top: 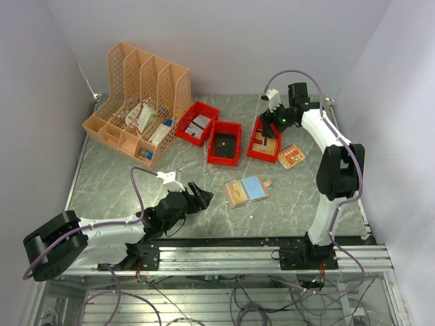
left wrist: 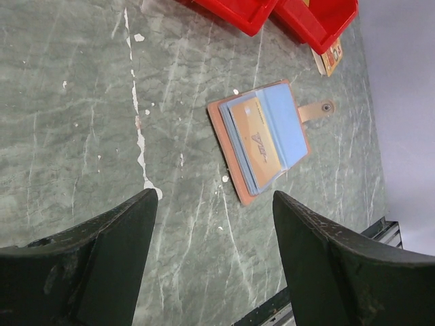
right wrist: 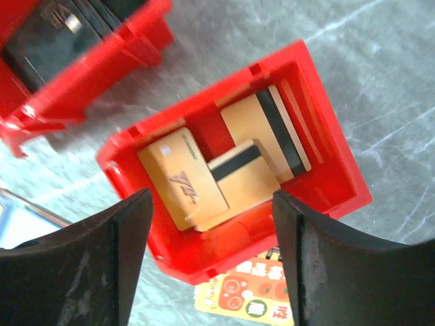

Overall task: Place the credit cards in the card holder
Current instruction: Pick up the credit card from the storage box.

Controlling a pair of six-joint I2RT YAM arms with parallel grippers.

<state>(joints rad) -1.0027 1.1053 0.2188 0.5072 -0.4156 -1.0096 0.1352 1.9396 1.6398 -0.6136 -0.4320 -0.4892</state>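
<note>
The card holder (top: 246, 191) lies open on the table, its salmon cover under blue sleeves with a gold card on top; the left wrist view shows it (left wrist: 285, 115) with its snap strap (left wrist: 316, 109). My left gripper (top: 200, 195) is open and empty, just left of the holder, which lies beyond its fingertips (left wrist: 214, 197). My right gripper (top: 272, 125) is open and empty above the right red bin (top: 253, 151). In the right wrist view that bin (right wrist: 326, 146) holds three gold credit cards (right wrist: 180, 176), overlapping, two showing dark stripes.
An orange lattice file rack (top: 139, 102) stands at the back left. Two more red bins (top: 198, 123) (top: 224, 157) sit left of the card bin. A yellow-orange printed packet (top: 291, 156) lies right of it on the table. Walls close both sides.
</note>
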